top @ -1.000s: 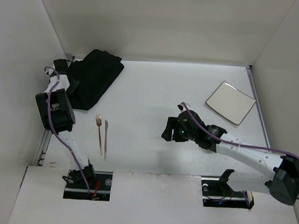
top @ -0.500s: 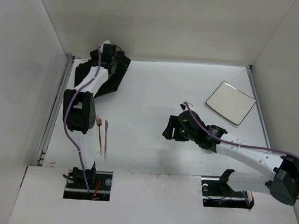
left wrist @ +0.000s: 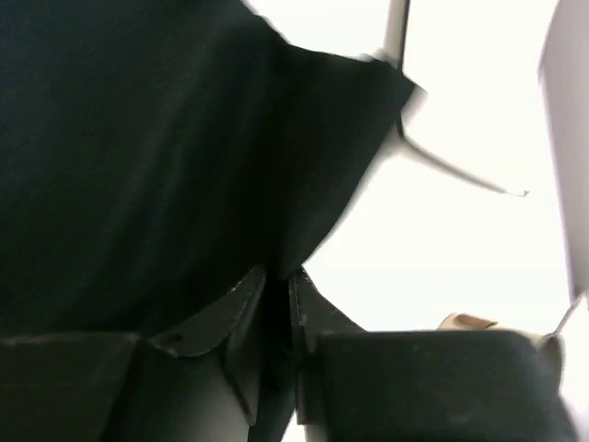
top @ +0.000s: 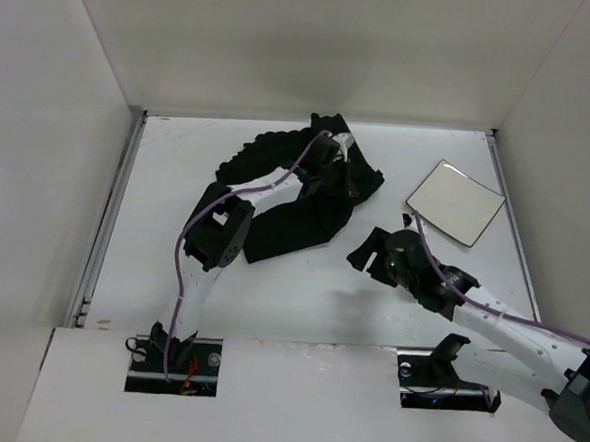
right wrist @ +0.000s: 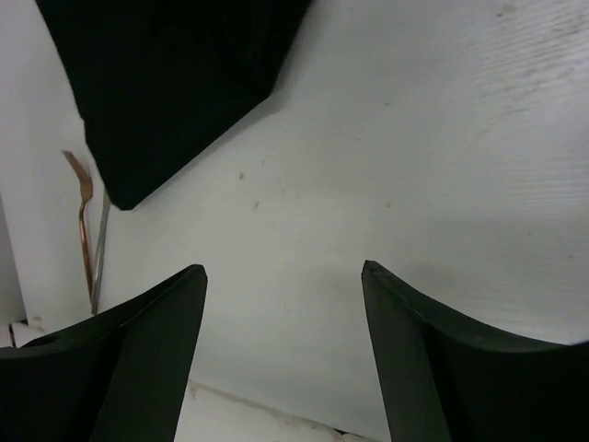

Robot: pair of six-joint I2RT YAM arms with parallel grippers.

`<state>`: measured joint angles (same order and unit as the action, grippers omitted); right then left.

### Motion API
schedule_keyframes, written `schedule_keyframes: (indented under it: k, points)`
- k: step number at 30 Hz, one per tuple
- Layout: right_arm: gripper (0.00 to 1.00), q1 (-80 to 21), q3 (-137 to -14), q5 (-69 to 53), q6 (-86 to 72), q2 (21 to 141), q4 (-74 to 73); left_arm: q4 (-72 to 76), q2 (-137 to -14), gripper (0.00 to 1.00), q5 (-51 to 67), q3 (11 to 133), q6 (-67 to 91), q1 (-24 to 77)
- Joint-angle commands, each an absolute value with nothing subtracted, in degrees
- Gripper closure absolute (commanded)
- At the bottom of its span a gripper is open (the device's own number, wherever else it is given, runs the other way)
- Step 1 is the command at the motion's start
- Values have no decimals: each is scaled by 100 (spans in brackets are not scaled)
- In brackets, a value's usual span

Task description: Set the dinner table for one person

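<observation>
The white dinner table (top: 167, 183) fills the top view. My left gripper (top: 344, 170) is at the back middle, shut on an edge of the black cloth placemat (top: 295, 216), which hangs crumpled from it and drapes down-left onto the table. In the left wrist view the jaws (left wrist: 276, 276) pinch the black cloth (left wrist: 138, 147). My right gripper (top: 370, 254) is open and empty, low over bare table just right of the placemat. The right wrist view shows its gripper (right wrist: 281, 267), the placemat's corner (right wrist: 166, 83), a copper fork (right wrist: 83, 216) and a knife (right wrist: 99, 253).
A square white plate (top: 455, 201) lies at the back right, just beyond the right gripper. White walls close the table at the back and both sides. In the top view the left arm (top: 214, 241) crosses the spot where the fork and knife lie, hiding them.
The left arm has swung the placemat from the far-left corner rightward to the back middle. The right gripper has shifted a little right and nearer.
</observation>
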<state>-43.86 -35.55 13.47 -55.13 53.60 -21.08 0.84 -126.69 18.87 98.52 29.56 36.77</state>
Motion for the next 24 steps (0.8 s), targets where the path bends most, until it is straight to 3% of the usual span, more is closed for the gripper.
schedule_keyframes:
  k: [1, 2, 3, 8, 13, 21, 24]
  points:
    - [22, -4022, -3410, 1301, -5687, 5300, -1811, -193, -12463, 79, 1943, 9985, 2593, 3599]
    - [22, -3943, -3393, 1257, -5669, 5309, -1776, -202, -12393, 72, 1829, 9906, 2558, 3582]
    - [20, -3776, -3375, 1187, -5617, 5352, -1680, -202, -12166, 57, 1585, 9714, 2532, 3538]
    - [19, -3222, -3585, 1046, -5511, 5905, -1293, -106, -10850, 40, 1240, 8792, 2811, 3204]
    - [18, -2756, -4560, 1055, -5335, 7380, -766, -360, -9160, 42, 528, 6946, 3690, 2677]
    - [18, -2605, -5203, 1178, -5484, 8112, -949, -624, -7498, 45, 352, 4941, 5035, 2676]
    - [20, -2606, -5247, 1195, -5616, 8349, -844, -685, -6954, 56, -68, 4099, 5746, 2922]
